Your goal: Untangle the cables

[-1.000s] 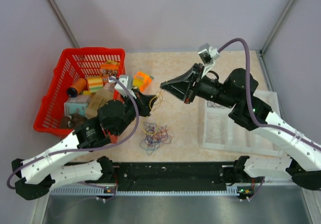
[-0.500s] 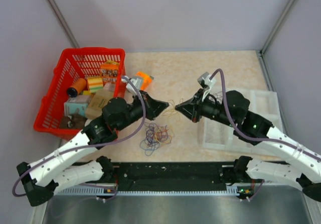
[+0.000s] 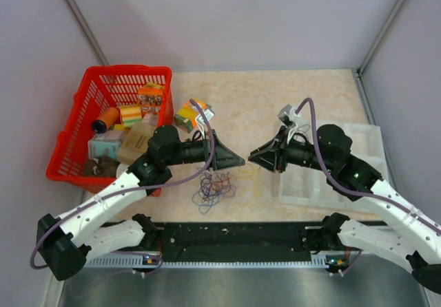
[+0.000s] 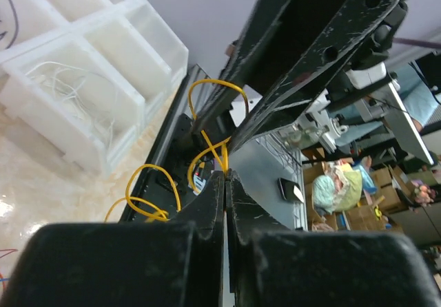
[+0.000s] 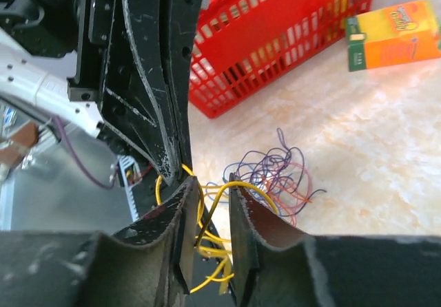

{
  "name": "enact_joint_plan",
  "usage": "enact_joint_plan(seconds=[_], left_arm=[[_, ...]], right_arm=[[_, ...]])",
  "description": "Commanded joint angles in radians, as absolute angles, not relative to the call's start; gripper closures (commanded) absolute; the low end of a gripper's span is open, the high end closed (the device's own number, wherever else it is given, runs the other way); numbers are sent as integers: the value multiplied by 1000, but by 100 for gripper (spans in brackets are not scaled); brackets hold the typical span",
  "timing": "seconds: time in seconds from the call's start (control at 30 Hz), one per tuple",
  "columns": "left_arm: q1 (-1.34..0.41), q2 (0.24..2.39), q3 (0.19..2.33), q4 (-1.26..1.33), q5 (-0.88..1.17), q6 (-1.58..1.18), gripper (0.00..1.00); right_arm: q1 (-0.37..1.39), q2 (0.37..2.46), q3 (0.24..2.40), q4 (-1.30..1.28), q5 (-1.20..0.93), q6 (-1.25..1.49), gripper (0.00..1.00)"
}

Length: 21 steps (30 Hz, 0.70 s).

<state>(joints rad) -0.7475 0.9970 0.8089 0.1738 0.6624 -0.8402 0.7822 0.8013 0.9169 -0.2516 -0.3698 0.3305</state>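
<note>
The left gripper (image 3: 236, 162) has its fingers pressed together on a yellow cable (image 4: 219, 81), which springs out of the tips in thin loops. The right gripper (image 3: 253, 157) faces it tip to tip, at 3 o'clock from it. Its fingers stand a little apart, and the same yellow strand runs through the narrow gap (whether a pad touches it cannot be told). The two sets of fingertips are just beside each other above the table (image 3: 262, 100).

The rest of the cables (image 3: 213, 185), a loose tangle of blue, purple, black and orange loops, lies on the table at about 7 o'clock from the left gripper's tips.

Farther out, an orange-and-green box (image 5: 393, 32) lies flat at 11 o'clock from the tangle. Beyond the box, at 9 o'clock on the table, is a red basket (image 3: 72, 124) full of small packages. At 3 o'clock a white compartment tray (image 3: 293, 190) sits under the right arm, with fine white wires in one compartment.
</note>
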Motion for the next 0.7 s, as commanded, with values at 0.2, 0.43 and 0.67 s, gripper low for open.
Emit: enact_joint_plan(seconds=[0.2, 0.43, 0.67], left_arm=[[-746, 963, 824, 204, 759, -821, 100], [-746, 973, 841, 215, 767, -841, 100], [-746, 960, 838, 233, 750, -876, 100]], right_arm=[[775, 808, 930, -221, -618, 327, 52], [775, 810, 879, -152, -678, 390, 50], [776, 850, 870, -129, -686, 393, 49]])
